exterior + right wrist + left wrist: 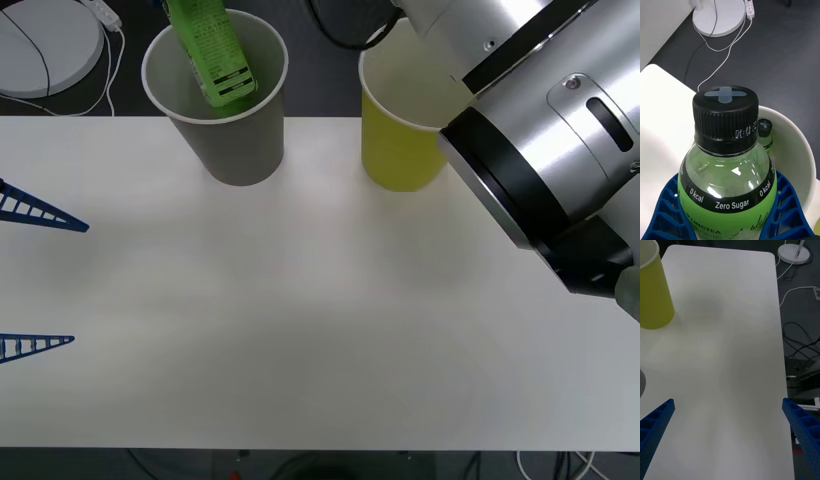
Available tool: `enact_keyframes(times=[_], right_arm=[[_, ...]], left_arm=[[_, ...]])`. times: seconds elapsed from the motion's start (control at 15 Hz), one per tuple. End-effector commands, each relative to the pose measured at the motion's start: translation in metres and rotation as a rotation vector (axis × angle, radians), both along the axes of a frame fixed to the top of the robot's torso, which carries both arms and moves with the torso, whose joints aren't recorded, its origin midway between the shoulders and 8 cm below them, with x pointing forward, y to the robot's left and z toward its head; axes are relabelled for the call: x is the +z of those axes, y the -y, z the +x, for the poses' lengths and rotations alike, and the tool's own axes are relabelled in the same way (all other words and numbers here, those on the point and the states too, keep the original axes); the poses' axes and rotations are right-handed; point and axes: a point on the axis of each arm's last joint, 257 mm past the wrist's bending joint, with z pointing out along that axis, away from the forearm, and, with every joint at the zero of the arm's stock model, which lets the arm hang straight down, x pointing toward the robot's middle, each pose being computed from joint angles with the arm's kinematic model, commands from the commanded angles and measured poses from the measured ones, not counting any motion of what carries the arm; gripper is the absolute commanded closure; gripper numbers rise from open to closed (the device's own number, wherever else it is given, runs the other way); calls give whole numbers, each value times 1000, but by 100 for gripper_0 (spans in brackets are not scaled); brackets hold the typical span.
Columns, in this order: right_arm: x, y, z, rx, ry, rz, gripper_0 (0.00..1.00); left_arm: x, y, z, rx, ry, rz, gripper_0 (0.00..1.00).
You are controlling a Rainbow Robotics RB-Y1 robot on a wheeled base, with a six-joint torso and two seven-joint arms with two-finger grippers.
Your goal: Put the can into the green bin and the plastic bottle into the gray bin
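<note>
Right gripper (730, 221) is clamped on the bottle (727, 168), fingers (668, 213) pressed to either side of its body below the black cap. The bottle is held over a white-rimmed bin whose colour cannot be told in the right wrist view; a second green bottle (765, 135) lies inside it. On the desk (300, 330), the gray bin (230, 110) and green bin (400, 140) stand at the far edge, gray toward the left. A green bottle (212, 50) is held over the gray bin. Left gripper (40, 280) hovers at the desk's left edge, fingers spread apart.
</note>
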Motion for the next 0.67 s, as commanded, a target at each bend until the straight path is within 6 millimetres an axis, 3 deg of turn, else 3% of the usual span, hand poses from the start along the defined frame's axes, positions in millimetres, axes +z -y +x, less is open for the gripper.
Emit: enact_keyframes(times=[0.07,0.67], right_arm=[[0,-3,0,1,5,-2,100],[2,-8,5,-12,21,1,97]], left_arm=[[0,0,0,0,0,0,0],[0,0,0,0,0,0,0]])
